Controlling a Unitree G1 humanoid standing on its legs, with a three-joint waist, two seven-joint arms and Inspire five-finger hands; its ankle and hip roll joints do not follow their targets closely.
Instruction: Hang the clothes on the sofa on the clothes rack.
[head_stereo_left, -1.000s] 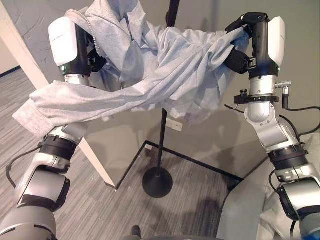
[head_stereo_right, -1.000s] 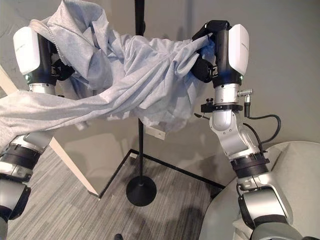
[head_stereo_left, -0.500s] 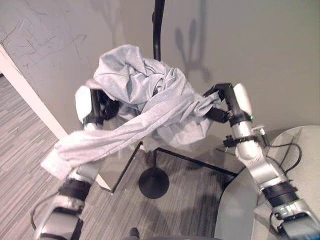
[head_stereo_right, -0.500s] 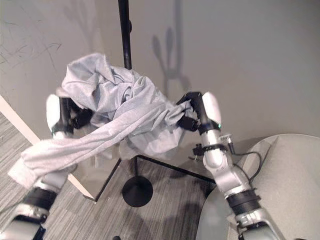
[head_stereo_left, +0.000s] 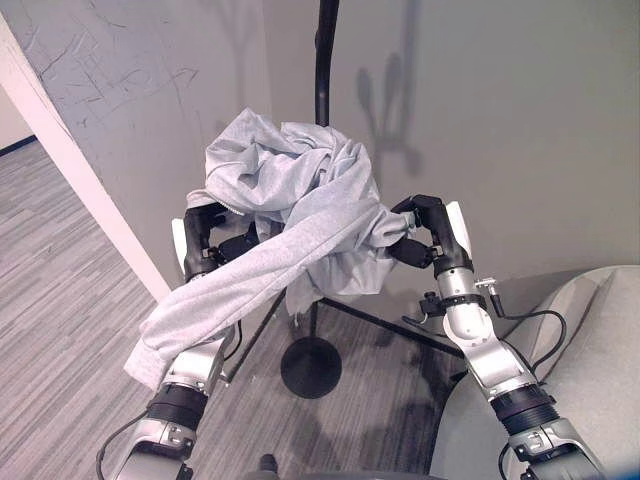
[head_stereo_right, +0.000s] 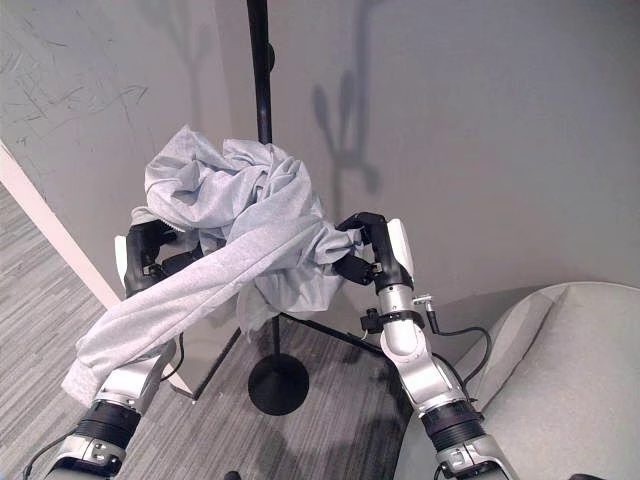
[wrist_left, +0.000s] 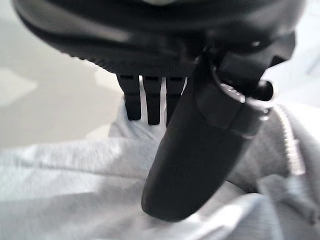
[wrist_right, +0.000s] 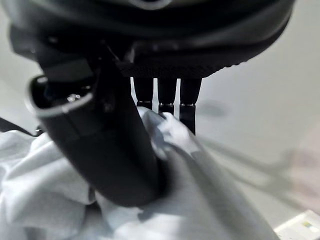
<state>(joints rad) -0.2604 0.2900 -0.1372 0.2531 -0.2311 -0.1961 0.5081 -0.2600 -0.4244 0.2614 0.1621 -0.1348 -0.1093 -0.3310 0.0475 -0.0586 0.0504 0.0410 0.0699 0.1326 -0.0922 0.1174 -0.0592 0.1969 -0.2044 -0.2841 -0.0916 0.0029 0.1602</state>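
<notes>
Garment: you have the grey hoodie (head_stereo_left: 290, 205) bunched against the rack pole (head_stereo_left: 325, 60), held off the floor.
Left hand (head_stereo_left: 200, 240): left of the pole, fingers and thumb spread open, letting go of the cloth.
Right hand (head_stereo_left: 425, 235): right of the pole, pinching a fold.
Loose edge: one sleeve (head_stereo_left: 200, 310) trails down left of the pole.
Open room: bare wall (head_stereo_left: 500, 120) right of the pole; rack base (head_stereo_left: 312, 367) directly below; sofa (head_stereo_left: 590, 340) further right.

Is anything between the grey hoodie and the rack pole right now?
Nothing visible. The grey hoodie, between the left hand and the right hand, is bunched right against the black rack pole; no hook is in view.
</notes>
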